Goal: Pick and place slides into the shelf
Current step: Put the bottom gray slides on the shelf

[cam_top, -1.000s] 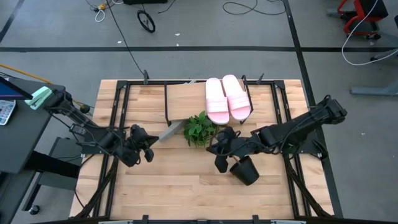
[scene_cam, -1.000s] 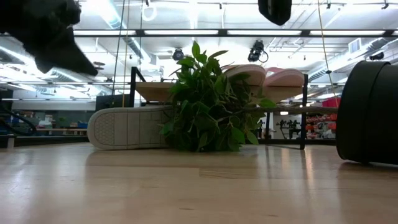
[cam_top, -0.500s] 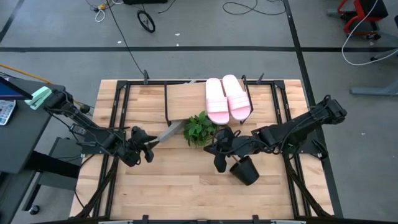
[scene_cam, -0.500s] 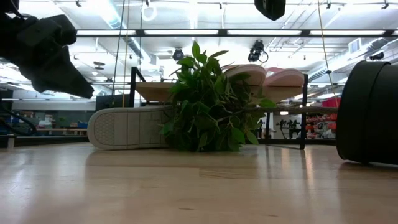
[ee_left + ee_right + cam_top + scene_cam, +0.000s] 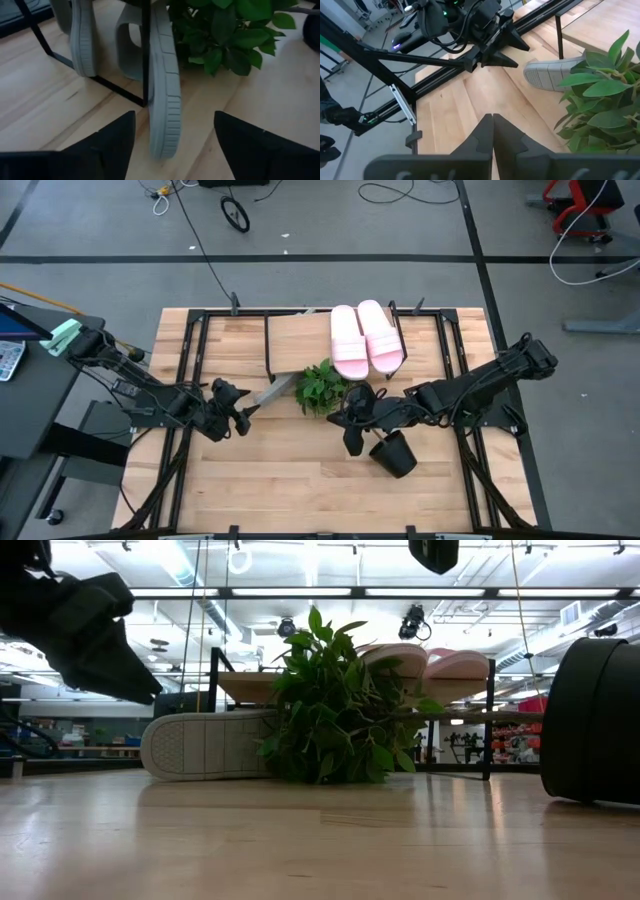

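Note:
A light grey slide [image 5: 165, 100] stands on its long edge on the table. Its near end sticks out from under the shelf [image 5: 300, 340], beside the frame's black rod [image 5: 146, 50]. A second grey slide [image 5: 82, 40] stands on edge farther under. Two pale pink slides [image 5: 365, 338] lie on the shelf's plank top. My left gripper [image 5: 174, 114] is open and low. One finger is on each side of the grey slide's near end [image 5: 262, 398] with a gap at both sides. My right gripper [image 5: 492, 130] is shut on nothing, between the plant and the pot.
A green leafy plant [image 5: 322, 387] lies tipped over right in front of the shelf and hides the grey slide's far end. A black pot [image 5: 393, 452] lies on its side close to my right gripper. Bare tabletop [image 5: 290, 480] stretches to the near edge.
My left gripper has opened wide and has come down a little toward the grey slide's near end. The slide has stayed where it was.

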Controlling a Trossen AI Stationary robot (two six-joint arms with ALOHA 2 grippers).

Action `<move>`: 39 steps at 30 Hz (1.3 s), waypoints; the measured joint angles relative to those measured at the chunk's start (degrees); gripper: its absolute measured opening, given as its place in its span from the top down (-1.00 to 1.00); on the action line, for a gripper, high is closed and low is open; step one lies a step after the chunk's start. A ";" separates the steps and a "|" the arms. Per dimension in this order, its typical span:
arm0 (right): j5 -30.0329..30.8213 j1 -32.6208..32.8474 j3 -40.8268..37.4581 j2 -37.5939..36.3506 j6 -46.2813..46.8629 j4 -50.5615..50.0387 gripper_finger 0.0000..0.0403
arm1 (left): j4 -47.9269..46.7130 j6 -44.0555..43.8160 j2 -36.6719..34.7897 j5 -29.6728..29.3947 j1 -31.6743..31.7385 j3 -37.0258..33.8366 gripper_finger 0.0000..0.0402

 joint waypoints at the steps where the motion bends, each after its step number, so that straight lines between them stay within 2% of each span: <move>1: 0.00 0.00 0.00 0.00 0.00 0.00 0.94 | 0.07 0.00 0.00 0.74 0.50 0.00 -0.41; 10: 0.00 0.00 0.00 0.00 -0.04 -0.02 0.94 | 1.75 3.58 1.97 3.72 3.97 -0.02 -0.46; 16: 0.00 0.00 0.00 0.00 -0.07 -0.02 0.94 | 3.60 3.57 5.32 5.65 5.77 -0.02 -0.46; 25: 0.00 0.00 0.00 0.00 -0.04 -0.02 0.94 | 11.31 4.81 10.91 7.98 7.85 -0.02 -0.46; 30: 0.00 0.00 0.00 -0.02 -0.02 -0.02 0.94 | 11.52 3.42 13.23 10.67 8.66 -0.02 -0.46; 34: 0.00 0.00 0.00 -0.04 -0.02 -0.02 0.94 | 11.58 2.38 14.02 11.58 8.65 -0.02 -0.41; 39: 0.04 0.00 0.00 -0.04 0.00 -0.02 0.94 | 11.56 1.32 14.05 11.62 8.64 -0.02 -0.26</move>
